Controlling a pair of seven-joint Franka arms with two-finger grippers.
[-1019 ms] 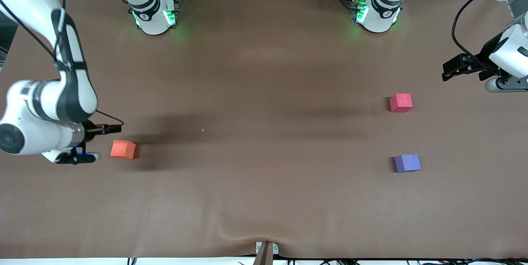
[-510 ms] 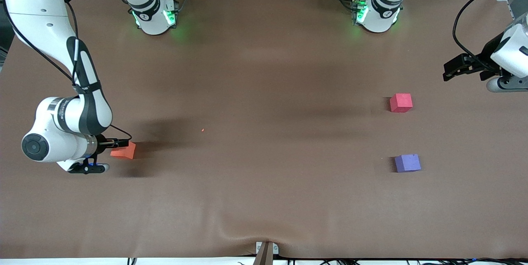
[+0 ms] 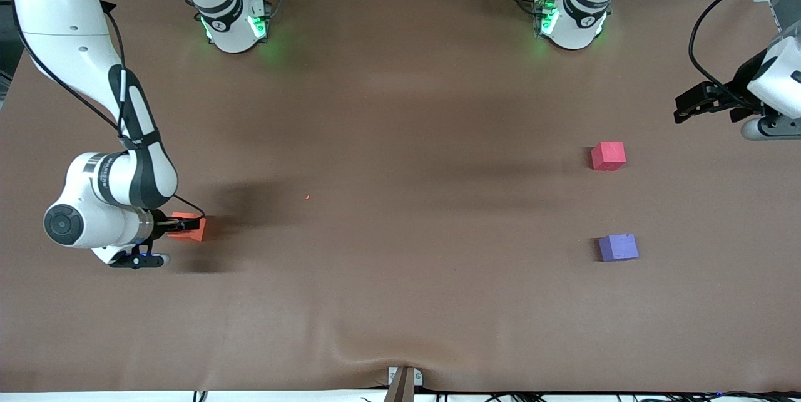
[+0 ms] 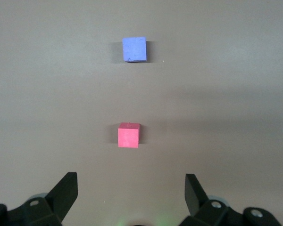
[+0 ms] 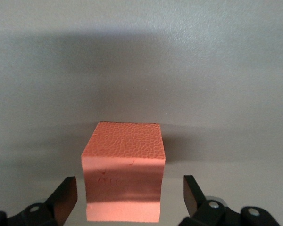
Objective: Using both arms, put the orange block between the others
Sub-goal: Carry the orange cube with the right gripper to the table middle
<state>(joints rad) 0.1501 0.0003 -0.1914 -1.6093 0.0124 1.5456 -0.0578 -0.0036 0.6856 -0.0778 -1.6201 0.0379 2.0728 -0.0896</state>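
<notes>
The orange block [image 3: 193, 231] [image 5: 124, 170] rests on the brown table at the right arm's end. My right gripper [image 3: 186, 225] [image 5: 129, 187] is down around it, open, one finger on each side with a gap to each face. The others, a pinkish-red cube [image 3: 608, 156] [image 4: 129, 135] and a purple-blue cube [image 3: 618, 247] [image 4: 134, 49], sit apart at the left arm's end, the purple-blue one nearer the front camera. My left gripper [image 3: 687, 108] [image 4: 130, 186] waits open and empty above the table edge beside the pinkish-red cube.
The two arm bases [image 3: 233, 25] [image 3: 572, 21] stand along the table's back edge. The brown cover [image 3: 400, 139] has a wrinkle [image 3: 369, 352] by a clamp [image 3: 403, 382] at the front edge. A tiny orange speck [image 3: 307, 197] lies mid-table.
The right arm has swung toward the orange block and come down, so its fingers now straddle the block. The left arm has barely shifted.
</notes>
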